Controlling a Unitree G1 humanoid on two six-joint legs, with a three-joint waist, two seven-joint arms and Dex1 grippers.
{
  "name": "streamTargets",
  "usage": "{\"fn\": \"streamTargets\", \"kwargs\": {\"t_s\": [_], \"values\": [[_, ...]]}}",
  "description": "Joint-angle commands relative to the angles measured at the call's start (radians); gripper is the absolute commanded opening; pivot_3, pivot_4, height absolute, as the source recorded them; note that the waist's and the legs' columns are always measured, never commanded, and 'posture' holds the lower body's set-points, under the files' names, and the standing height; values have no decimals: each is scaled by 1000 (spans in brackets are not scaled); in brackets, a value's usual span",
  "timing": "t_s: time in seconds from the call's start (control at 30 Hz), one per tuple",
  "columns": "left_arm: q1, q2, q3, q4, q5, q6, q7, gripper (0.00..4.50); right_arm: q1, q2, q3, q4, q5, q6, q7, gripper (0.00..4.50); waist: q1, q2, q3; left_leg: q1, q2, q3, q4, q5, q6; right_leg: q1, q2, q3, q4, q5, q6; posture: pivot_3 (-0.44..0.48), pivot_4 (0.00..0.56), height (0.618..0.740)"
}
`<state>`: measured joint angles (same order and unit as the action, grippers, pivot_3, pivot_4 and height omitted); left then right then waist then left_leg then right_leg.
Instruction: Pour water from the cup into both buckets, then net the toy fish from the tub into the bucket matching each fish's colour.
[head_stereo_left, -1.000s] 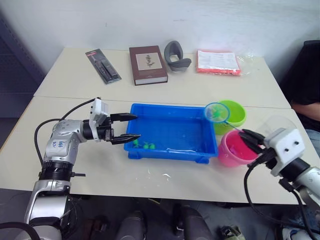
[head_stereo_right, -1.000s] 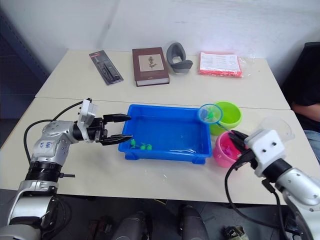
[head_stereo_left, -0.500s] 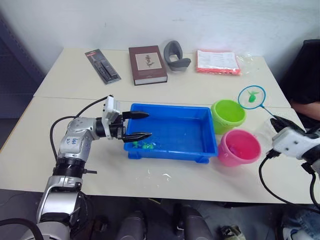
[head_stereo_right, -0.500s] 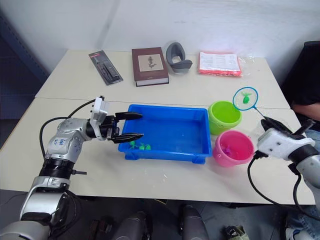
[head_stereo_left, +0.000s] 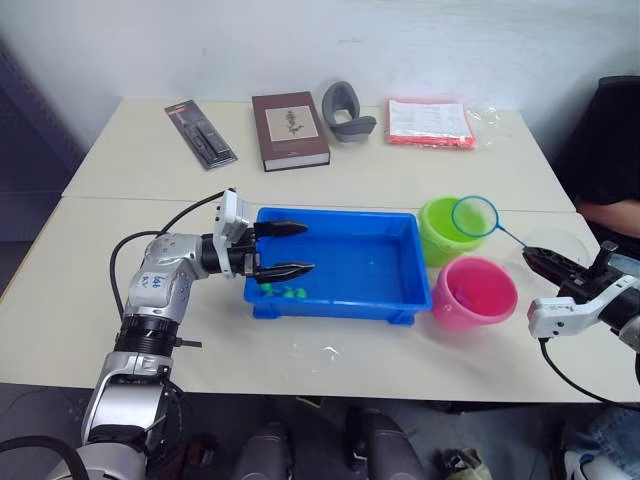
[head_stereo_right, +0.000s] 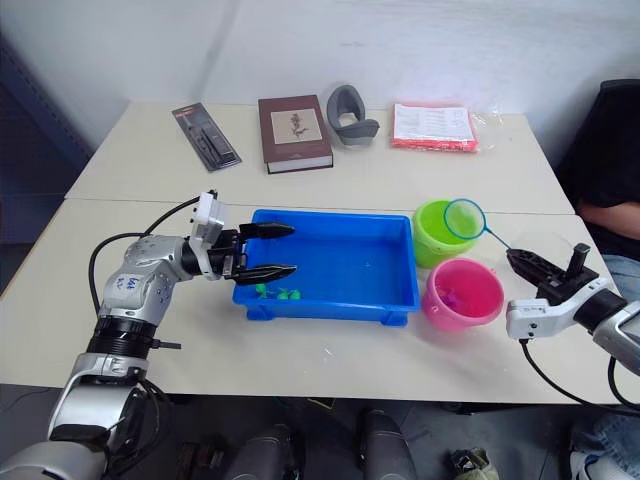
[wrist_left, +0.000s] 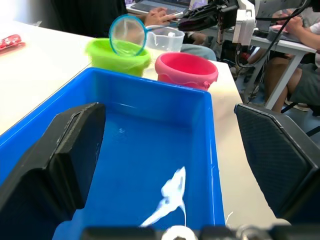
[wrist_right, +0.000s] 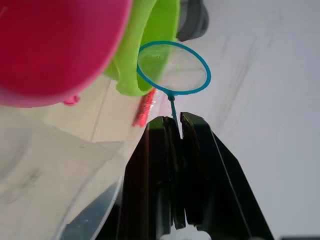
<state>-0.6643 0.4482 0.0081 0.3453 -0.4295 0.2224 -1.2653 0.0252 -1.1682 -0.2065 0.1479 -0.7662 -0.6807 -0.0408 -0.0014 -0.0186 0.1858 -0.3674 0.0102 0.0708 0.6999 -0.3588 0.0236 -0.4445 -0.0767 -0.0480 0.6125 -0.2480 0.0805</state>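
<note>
Stage: netting, partway | right gripper (head_stereo_right: 524, 263) clamped on net (head_stereo_right: 463, 218) handle, hoop over green bucket's (head_stereo_right: 436, 231) 3 o'clock rim | left gripper (head_stereo_right: 282, 249) spread wide at tub's (head_stereo_right: 340, 268) 9 o'clock end | green fish (head_stereo_right: 279, 292) remain at tub's 7 o'clock; pink bucket (head_stereo_right: 461, 294) holds pink bits | cup (head_stereo_left: 553, 248) beside right gripper.

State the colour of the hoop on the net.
Light blue; the net hoop shows best in the right wrist view.

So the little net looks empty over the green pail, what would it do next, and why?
Probably swing the net back over the blue tub and dip toward the near left corner. The right gripper holds its handle, nothing shows in the mesh above the green bucket, and green fish lie in the tub near the open left gripper.
</note>
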Motion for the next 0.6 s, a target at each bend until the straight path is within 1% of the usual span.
{"fn": "streamTargets", "kwargs": {"t_s": [0.03,0.17,0.23,0.3,0.37,0.4,0.43,0.47,0.5,0.57,0.6], "values": [[-14,2,4,-45,-10,-1,2,4436,12,-18,-66,-44,3,18,-21,0,-1,0,0,0,0,0,0,0,0,0,0,0,0,0,0,0,150,740],[-1,5,11,-53,-10,-1,9,4436,-2,-10,-84,-87,29,24,-13,0,0,0,0,1,0,0,0,0,-1,0,1,0,0,0,0,0,150,740],[6,9,14,-58,-8,-1,15,4436,-11,5,-76,-102,67,26,12,0,-1,0,0,1,0,0,0,0,-1,0,1,0,0,0,0,0,150,740],[17,16,18,-71,-10,2,18,4436,-17,20,-63,-111,143,21,51,0,0,0,0,1,0,0,0,0,-1,0,1,1,0,0,0,0,150,740],[39,38,33,-87,-15,10,20,4436,-38,95,-1,-172,509,135,240,0,-2,0,0,1,0,0,0,1,-1,0,0,1,1,0,0,0,150,740],[46,46,38,-91,-17,13,21,4436,-45,120,21,-200,641,182,322,0,-4,0,0,1,1,0,0,1,-1,1,0,1,0,0,0,0,150,740],[58,67,47,-92,-17,12,13,4436,-50,148,53,-267,803,274,418,0,-3,0,0,1,2,0,0,1,-1,1,1,1,0,0,0,0,150,740],[70,86,52,-91,-16,10,2,4436,-55,162,80,-331,926,362,494,0,-2,0,0,2,2,0,0,1,-1,1,0,0,2,1,0,0,150,740],[77,100,55,-91,-16,8,-5,4436,-60,173,92,-375,1005,426,544,0,-3,0,0,2,2,0,1,1,-1,1,0,0,3,1,-1,0,150,740],[94,147,70,-68,-12,-11,-35,4436,-102,168,148,-448,1053,539,635,0,-3,0,0,2,2,0,1,1,-1,1,-1,-1,4,1,-1,0,150,740],[99,171,77,-52,-10,-24,-53,4436,-127,163,184,-485,1091,630,678,0,-3,0,0,3,2,0,1,0,-1,1,-1,-1,4,0,-1,0,150,740]]}}
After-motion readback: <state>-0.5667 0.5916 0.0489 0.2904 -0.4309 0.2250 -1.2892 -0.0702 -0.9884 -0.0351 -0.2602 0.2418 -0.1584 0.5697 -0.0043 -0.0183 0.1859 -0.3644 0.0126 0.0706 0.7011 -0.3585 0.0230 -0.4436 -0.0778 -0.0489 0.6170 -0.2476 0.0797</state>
